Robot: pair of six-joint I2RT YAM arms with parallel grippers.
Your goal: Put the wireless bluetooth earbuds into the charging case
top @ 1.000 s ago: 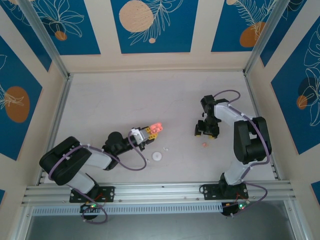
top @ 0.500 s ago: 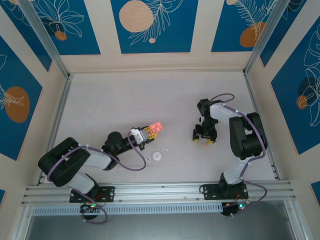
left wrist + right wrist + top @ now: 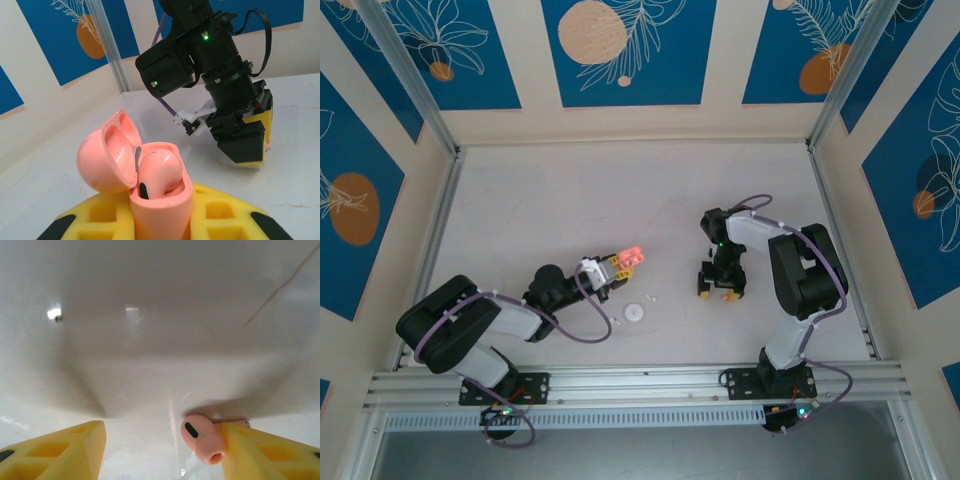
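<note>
**R gripper down on the loose pink bud; grip not yet made**

Change: over the last sec the R gripper has come down and in toward the arm bases. It now sits over the spot where the loose pink earbud lay just in front of it on the table. In the wrist view the bud lies between the jaws, touching the inner face of one pad and well apart from the other. The jaws are spread, nothing clamped.

L gripper hasn't moved. It is clamped on the pink case, held upright, lid hinged back, one pink earbud already seated inside.

Meaning: likely half the pink pair is done, and the R arm is lined up for the 2nd pick. The bud sits off-centre between the pads, so I'd guess closing could push or roll it before it's pinched. After that comes the carry over to the open case, which waits off to the R gripper's side.

Hard to see:
- Top view: loose bud shows beside one R jaw tip, but can't tell if the tips touch the table.
- R wrist: bud's stem end is partly behind the pad; pad bottoms cut off by the frame edge.
- L wrist: case's 2nd socket is masked by the seated bud, so can't confirm it's empty.
- White case, near the L gripper: too small to tell if open or shut. Small white bits beside it are prob. the white buds, not sure.
</note>
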